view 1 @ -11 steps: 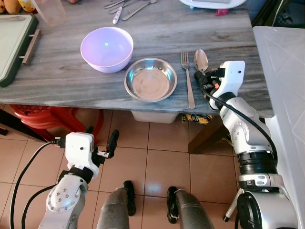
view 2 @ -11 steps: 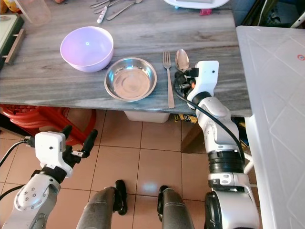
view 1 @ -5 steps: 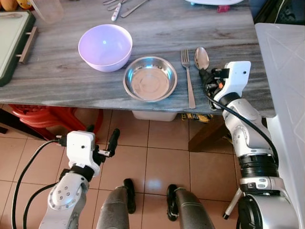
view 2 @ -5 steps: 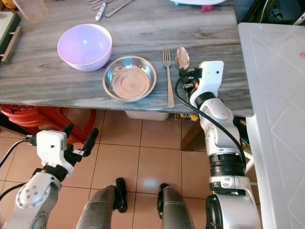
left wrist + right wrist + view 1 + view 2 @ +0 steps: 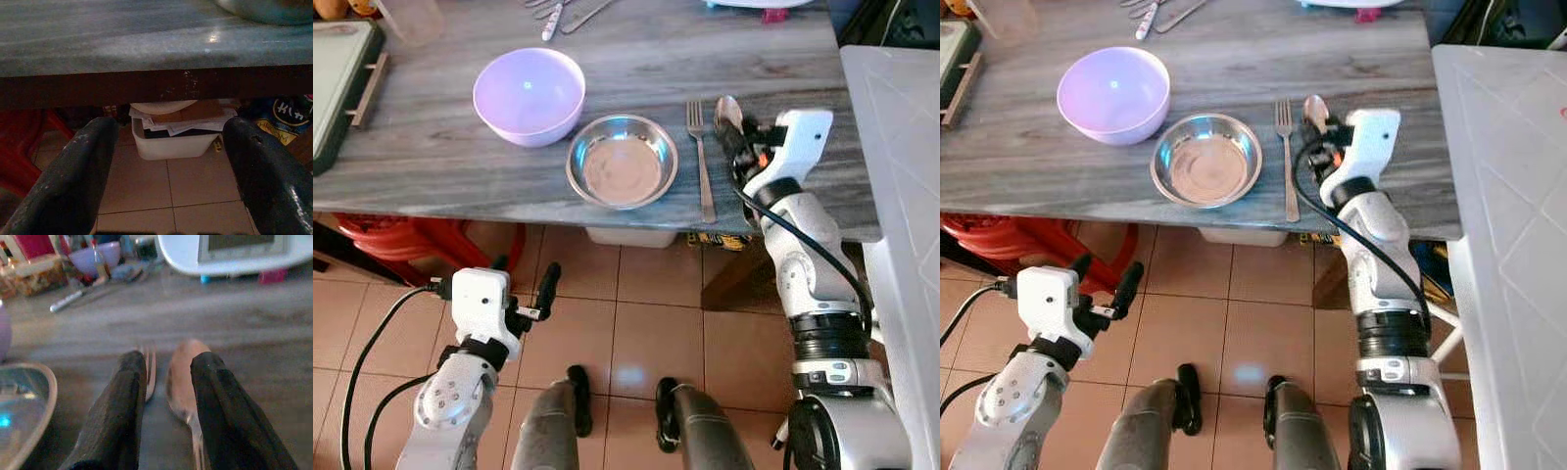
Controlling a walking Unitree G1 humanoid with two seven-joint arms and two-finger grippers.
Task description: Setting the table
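Observation:
On the grey wooden table [image 5: 431,157] a purple bowl [image 5: 529,95] stands beside a steel bowl [image 5: 622,174]. To the right of the steel bowl lie a fork [image 5: 701,162] and a spoon [image 5: 726,106], side by side. My right gripper [image 5: 736,142] hangs low over the spoon's handle. In the right wrist view its fingers are apart, with the spoon [image 5: 183,377] between them and the fork [image 5: 149,367] beside one finger. My left gripper [image 5: 523,276] hangs open below the table edge, holding nothing.
A green tray [image 5: 337,88] sits at the table's left end. Loose cutlery [image 5: 563,15] and a white appliance [image 5: 234,252] are at the far edge. A white surface [image 5: 901,166] borders the right. Under the table are a red stool [image 5: 411,240] and a white bin [image 5: 171,142].
My right gripper has risen a little over the spoon. The spoon and fork lie as before, and the left arm has not moved.

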